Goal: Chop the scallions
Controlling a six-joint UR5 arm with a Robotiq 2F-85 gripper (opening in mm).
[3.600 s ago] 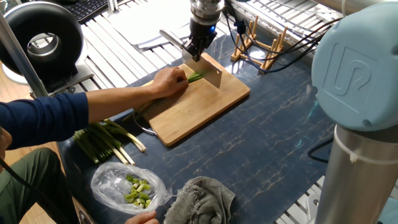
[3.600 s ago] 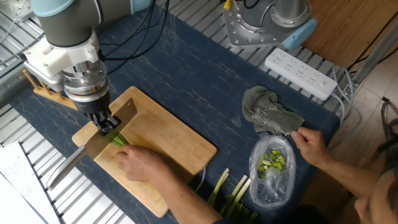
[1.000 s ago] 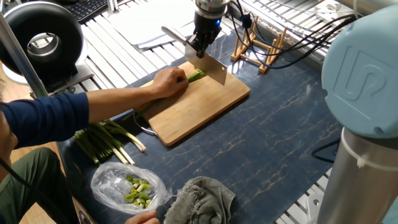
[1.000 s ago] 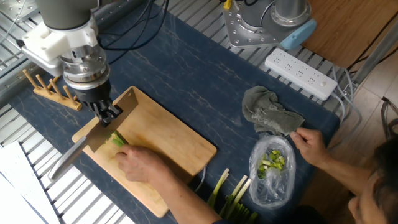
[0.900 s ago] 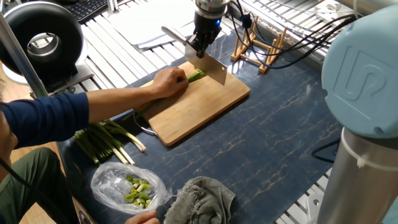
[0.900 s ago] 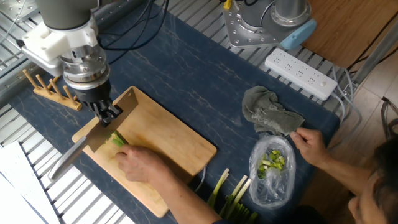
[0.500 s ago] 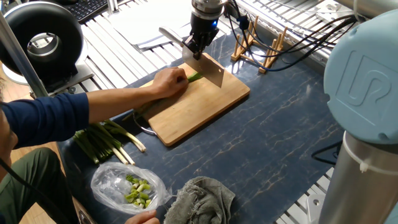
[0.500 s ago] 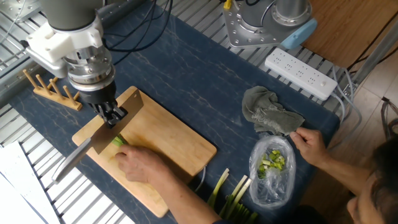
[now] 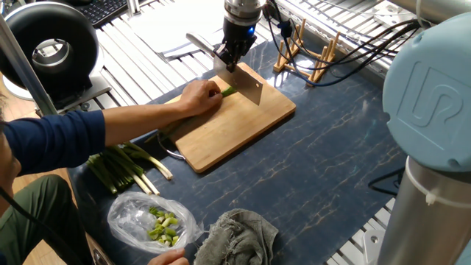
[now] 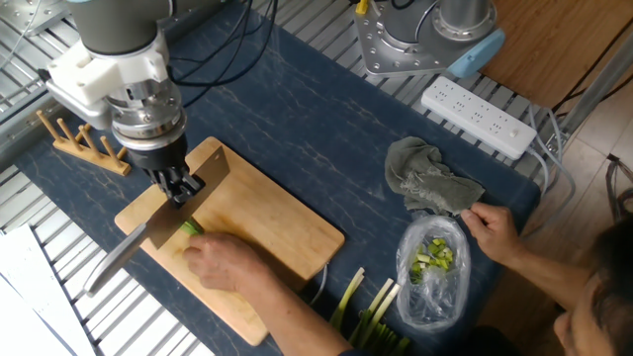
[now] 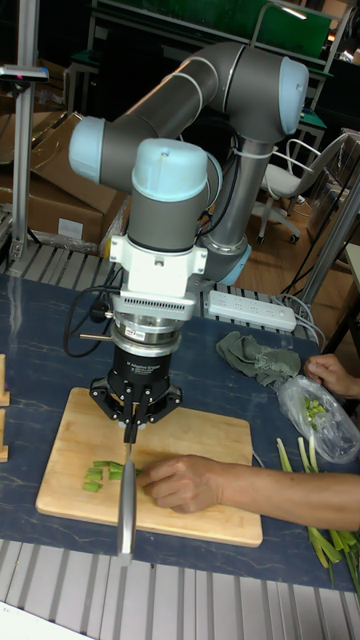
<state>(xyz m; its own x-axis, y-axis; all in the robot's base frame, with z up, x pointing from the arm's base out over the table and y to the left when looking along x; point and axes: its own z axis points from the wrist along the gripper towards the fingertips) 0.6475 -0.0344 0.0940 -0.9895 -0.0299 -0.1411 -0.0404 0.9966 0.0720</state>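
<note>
The scallions [image 10: 191, 228] lie on the cutting board [image 10: 267, 222], their free green end poking out from under a person's hand [image 10: 220, 263] that pins them flat; in the tall fixed view a few short cut bits [image 11: 100, 473] sit just left of the blade. The gripper [image 10: 181, 188] is clamped on the spine of a cleaver-like knife [image 10: 163, 222], whose broad blade stands on edge right at the green end, with the handle reaching out past the board's edge. Judging by this, the chopping is in mid-stroke: the blade is raised between cuts. The next move calls for a small shift along the stalks toward the holding hand, and another drop, always short of the fingers.

Compared with half a second ago, the knife sits higher and closer to the hand, and less green shows beyond the blade. The holding hand has not moved. Off the board, near the person, a thicker bundle of stalks [image 9: 121, 165], a plastic bag [image 10: 431, 272] of pale chunks and a grey rag [image 10: 427, 184] lie as before.
</note>
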